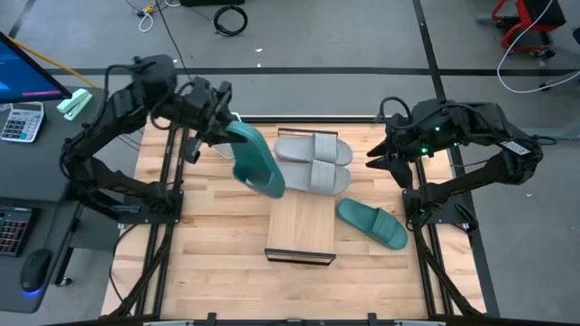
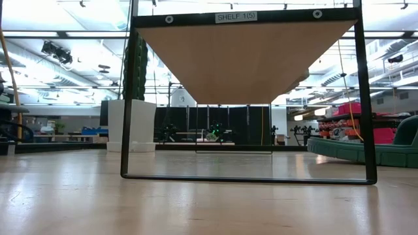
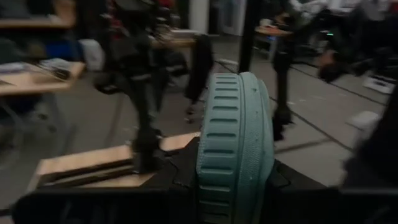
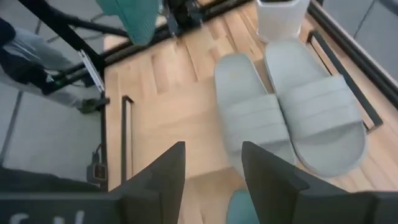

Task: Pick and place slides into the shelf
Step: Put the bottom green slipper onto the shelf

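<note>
My left gripper is shut on a teal slide, held in the air over the table's far left, beside the shelf. The slide's ribbed sole takes up the middle of the left wrist view. Two light grey slides lie side by side, soles down, on the shelf's far end. A second teal slide lies on the table right of the shelf. My right gripper hovers open to the right of the grey pair, touching nothing. My left gripper pinches the teal slide near one end between its two fingers, one on each side of it. The fingers come level from the table's left side. The slide is lifted clear and stands on edge, its long body slanting away from the fingers toward the shelf.
The shelf's dark metal frame stands on the slatted tabletop, its board raised above it. A white container stands at the far edge to the left of the grey pair. Bare board remains on the shelf's near part. Black rails run along both table sides.
</note>
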Robot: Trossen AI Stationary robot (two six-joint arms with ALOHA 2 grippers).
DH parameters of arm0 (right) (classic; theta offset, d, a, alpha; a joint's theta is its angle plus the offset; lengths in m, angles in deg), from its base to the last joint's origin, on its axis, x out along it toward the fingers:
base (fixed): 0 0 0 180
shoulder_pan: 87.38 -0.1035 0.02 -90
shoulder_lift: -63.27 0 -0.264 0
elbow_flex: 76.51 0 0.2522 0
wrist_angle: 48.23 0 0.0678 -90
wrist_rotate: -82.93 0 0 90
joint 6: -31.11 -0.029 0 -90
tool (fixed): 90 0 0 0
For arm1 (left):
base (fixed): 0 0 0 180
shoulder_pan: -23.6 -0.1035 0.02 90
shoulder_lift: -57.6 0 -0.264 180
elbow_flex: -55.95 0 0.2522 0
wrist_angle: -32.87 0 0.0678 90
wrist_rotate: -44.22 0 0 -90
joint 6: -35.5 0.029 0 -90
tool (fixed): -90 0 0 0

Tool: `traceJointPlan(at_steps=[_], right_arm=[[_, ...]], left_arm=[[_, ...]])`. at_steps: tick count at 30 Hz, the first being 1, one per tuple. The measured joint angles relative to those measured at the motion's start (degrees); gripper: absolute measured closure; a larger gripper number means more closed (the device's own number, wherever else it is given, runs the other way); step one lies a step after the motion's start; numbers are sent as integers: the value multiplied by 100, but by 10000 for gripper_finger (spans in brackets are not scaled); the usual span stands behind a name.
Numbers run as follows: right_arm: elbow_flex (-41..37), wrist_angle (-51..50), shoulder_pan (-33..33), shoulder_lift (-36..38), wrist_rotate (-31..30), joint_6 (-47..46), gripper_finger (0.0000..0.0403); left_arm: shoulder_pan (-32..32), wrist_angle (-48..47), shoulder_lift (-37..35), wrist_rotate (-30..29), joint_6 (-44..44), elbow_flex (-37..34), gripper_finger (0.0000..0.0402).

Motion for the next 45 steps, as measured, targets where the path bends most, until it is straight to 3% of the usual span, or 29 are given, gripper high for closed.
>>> traceJointPlan(at_steps=[7,16,27,34,45], right_arm=[[0,-179,-1,0,51,-119,238],[0,-782,-342,-2,118,-239,238],[0,-884,-380,-2,-38,-415,238],[-2,-884,-378,-2,-137,-402,238],[-3,-882,-378,-106,-212,-396,238]], left_arm=[[-102,-422,615,1016,-28,490,315],[-91,-722,1189,1606,88,950,318],[-55,-953,1604,1634,753,1159,318],[68,-1615,1839,1682,1329,1159,313],[294,-2770,2016,810,2671,1159,311]])
